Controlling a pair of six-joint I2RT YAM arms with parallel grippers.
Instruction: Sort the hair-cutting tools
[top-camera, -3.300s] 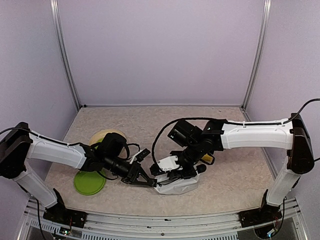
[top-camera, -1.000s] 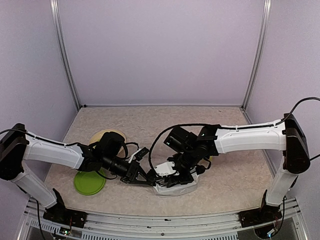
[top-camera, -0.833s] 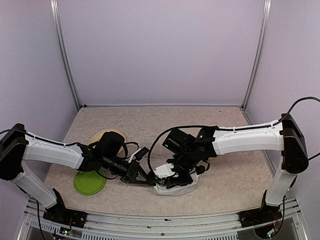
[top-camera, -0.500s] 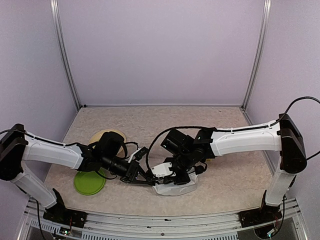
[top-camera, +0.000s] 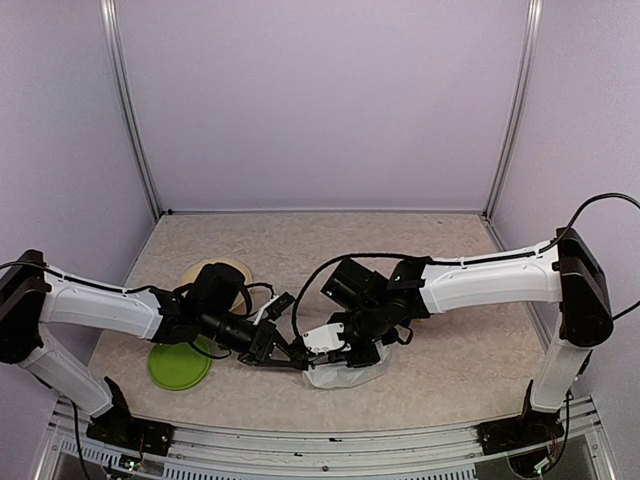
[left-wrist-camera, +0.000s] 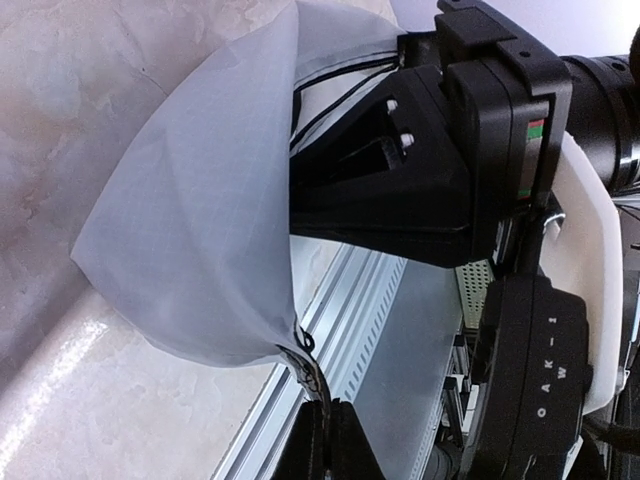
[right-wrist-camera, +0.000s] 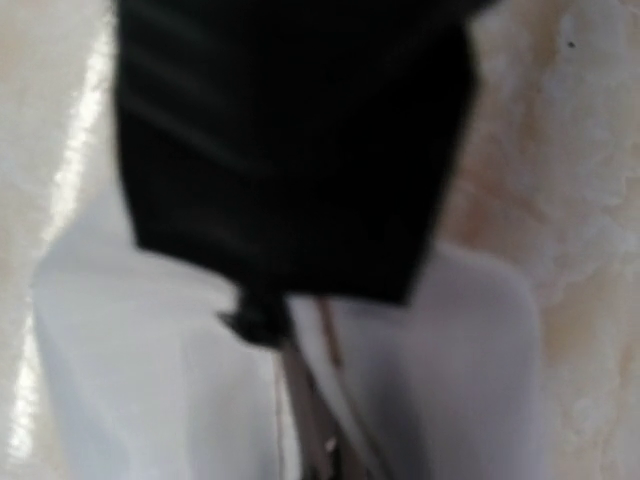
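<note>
While the right gripper (right-wrist-camera: 258, 305) is closed, scissors (right-wrist-camera: 300, 385) sit beneath its tip.

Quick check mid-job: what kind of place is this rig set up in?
Most likely a lab test booth, not a salon: bare lilac walls framed by metal posts, a stone-look tabletop, and two robot arms bolted by a metal rail at its near edge.

The right wrist view is blurred: the left gripper (right-wrist-camera: 265, 300) is a dark mass over the pouch (right-wrist-camera: 120, 400), and thin steel under it may be scissors (right-wrist-camera: 305, 405). The left gripper (left-wrist-camera: 325, 450) is cut off at its view's bottom edge. From above, the left arm (top-camera: 100, 308) hides part of the plate (top-camera: 178, 368).
</note>
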